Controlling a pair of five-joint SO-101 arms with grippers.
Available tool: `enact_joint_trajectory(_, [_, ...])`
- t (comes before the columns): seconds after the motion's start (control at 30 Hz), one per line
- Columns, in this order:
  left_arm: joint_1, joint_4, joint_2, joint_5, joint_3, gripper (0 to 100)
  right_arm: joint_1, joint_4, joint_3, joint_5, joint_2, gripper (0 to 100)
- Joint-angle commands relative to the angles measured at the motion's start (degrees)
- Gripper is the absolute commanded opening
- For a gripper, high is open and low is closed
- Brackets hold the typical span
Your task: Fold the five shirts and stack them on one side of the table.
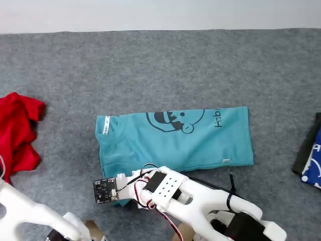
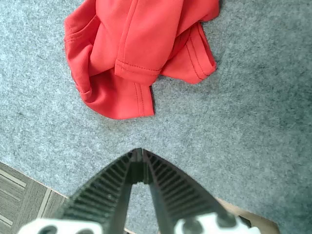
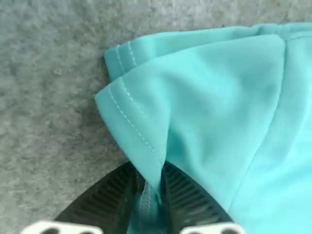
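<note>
A teal shirt lies flat in the middle of the grey table, partly folded, its print facing up. My right gripper is shut on the teal shirt's sleeve hem, pinching a fold of cloth between its dark ribbed fingers; from above, that arm sits at the shirt's near left corner. A crumpled red shirt lies at the left edge of the table. My left gripper hovers shut over bare felt, just short of the red shirt, holding nothing.
At the right edge lie a dark shirt and a blue printed one. The grey felt stretches bare behind the teal shirt. The table's near edge and a striped floor show by my left gripper.
</note>
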State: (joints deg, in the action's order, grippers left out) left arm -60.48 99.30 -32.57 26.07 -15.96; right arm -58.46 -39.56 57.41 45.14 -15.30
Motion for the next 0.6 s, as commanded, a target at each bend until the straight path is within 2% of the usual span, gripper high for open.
enact_joint_trajectory(0.0, [-0.4, 0.6, -1.4, 0.2, 1.6, 0, 0.5, 0.6, -2.5, 0.8, 0.3, 1.2])
enact_joint_trajectory(0.33, [-0.4, 0.6, -1.4, 0.2, 1.6, 0, 7.3, -6.2, -12.0, 0.8, -3.4, 1.2])
enact_joint_trajectory(0.57, [-0.4, 0.6, -1.4, 0.2, 1.6, 0, 11.1, -6.1, -17.5, 3.3, -3.4, 1.2])
